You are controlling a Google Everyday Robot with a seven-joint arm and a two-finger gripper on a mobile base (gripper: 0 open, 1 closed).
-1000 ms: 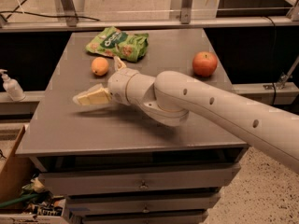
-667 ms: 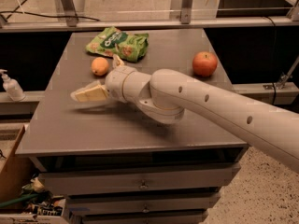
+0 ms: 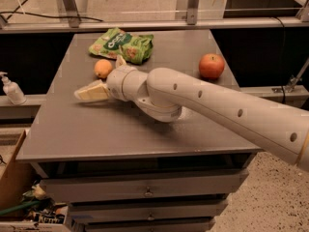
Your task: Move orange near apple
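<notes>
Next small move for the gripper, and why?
Probably shift the gripper toward the small round yellow-orange orange. The orange lies ungrasped on the grey table just beyond the gripper, well apart from the larger red-orange apple.

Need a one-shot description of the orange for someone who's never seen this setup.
On the grey table, go to the far-left area, just in front of the green snack bag. The orange lies there, right behind the gripper over the table's left side. It is the small yellow-orange fruit, smaller and yellower than the red-orange apple at far right.
</notes>
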